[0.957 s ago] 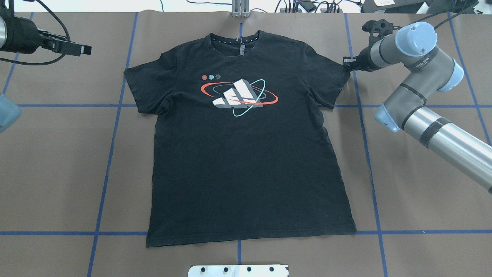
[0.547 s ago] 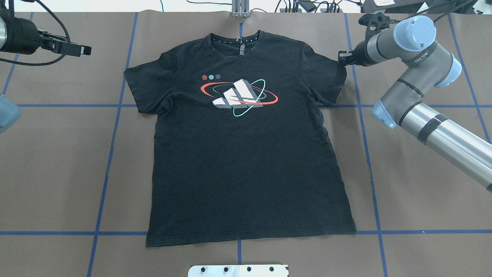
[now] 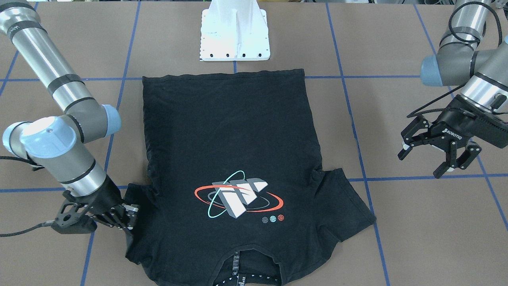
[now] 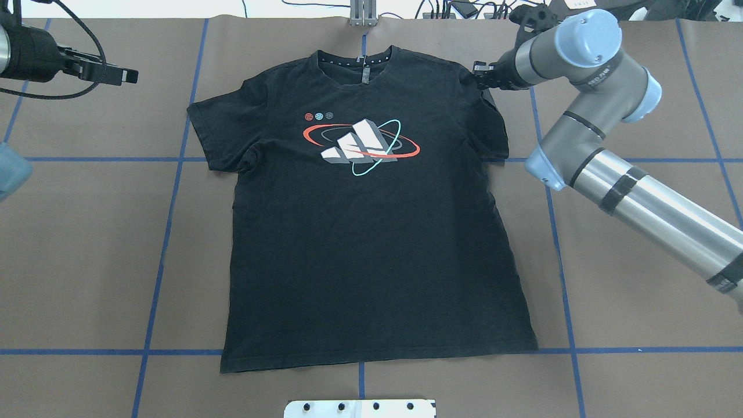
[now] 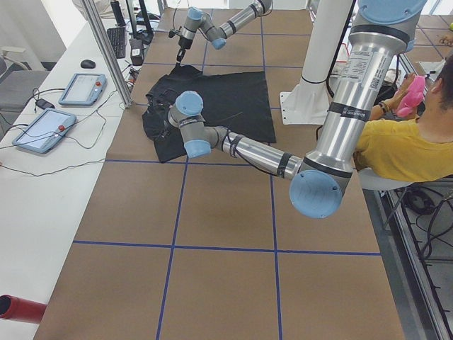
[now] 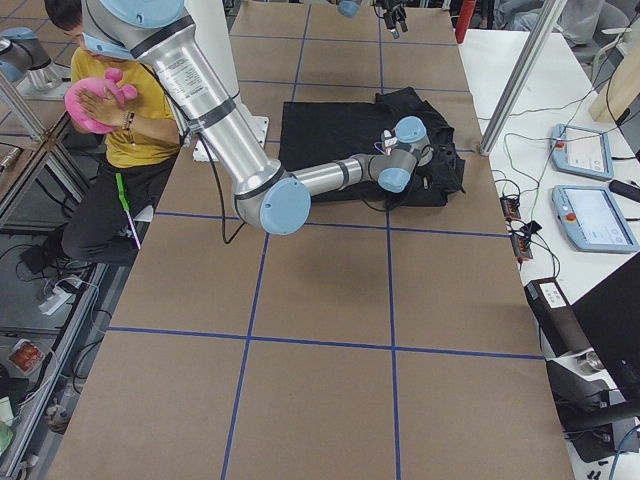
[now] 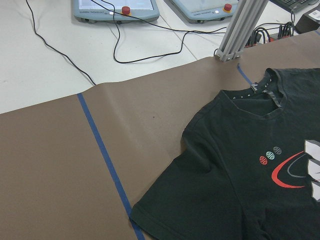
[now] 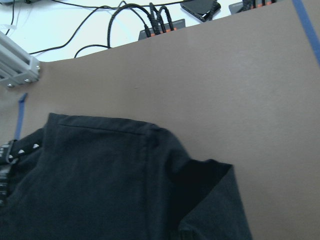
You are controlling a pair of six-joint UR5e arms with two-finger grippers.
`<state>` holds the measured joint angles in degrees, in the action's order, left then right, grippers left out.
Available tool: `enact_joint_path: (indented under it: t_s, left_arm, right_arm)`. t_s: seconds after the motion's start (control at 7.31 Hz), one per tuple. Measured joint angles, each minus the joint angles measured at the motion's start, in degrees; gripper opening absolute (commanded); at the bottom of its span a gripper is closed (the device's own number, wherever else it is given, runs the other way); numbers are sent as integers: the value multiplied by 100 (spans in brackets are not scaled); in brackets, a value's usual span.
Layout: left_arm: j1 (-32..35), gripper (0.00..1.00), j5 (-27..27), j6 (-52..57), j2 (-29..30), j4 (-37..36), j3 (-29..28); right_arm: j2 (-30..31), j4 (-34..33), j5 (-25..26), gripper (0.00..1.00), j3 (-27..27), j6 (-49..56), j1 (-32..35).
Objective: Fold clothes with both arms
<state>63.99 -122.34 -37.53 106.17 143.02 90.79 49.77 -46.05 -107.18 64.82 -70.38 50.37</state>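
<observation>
The near silver-grey jointed right arm (image 6: 330, 175) stretches over the brown paper-covered desk (image 6: 320, 300), its black two-finger hand (image 6: 384, 142) lifting part of the black short-sleeved T-shirt (image 6: 330, 125), whose rumpled sleeve bunches just past the hand.

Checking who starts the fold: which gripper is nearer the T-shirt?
Right. The right gripper is on a sleeve of the T-shirt; the left gripper hangs open, apart from the other sleeve.

I read the T-shirt (image 4: 371, 244) as matt black cloth, its chest print (image 4: 360, 145) smoother. The worktop (image 4: 87, 261) wears matt brown paper (blue tape lines (image 4: 168, 215) look smooth). The right arm (image 4: 650, 200) shows satin metal tubes and smooth light-blue plastic caps (image 4: 586, 32).
</observation>
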Motion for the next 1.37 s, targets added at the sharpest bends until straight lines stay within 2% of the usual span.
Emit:
enact_joint_path:
  t_s: [0.27, 0.55, 0.82, 0.96, 1.37]
  left_arm:
    - [0, 100, 0, 0, 0, 6, -3]
    - [0, 100, 0, 0, 0, 7, -6]
    - [0, 100, 0, 0, 0, 7, -11]
    - [0, 100, 0, 0, 0, 7, -14]
    - [0, 100, 0, 0, 5, 7, -44]
  right_arm:
    - [-518, -694, 430, 0, -16, -376, -304]
    - [-741, -810, 840, 0, -154, -695, -588]
    - [-1243, -810, 1289, 0, -769, -1038, -854]
    - [-1374, -802, 1418, 99, -963, -1097, -934]
    - [-1461, -810, 1825, 100, -1089, -1104, -1111]
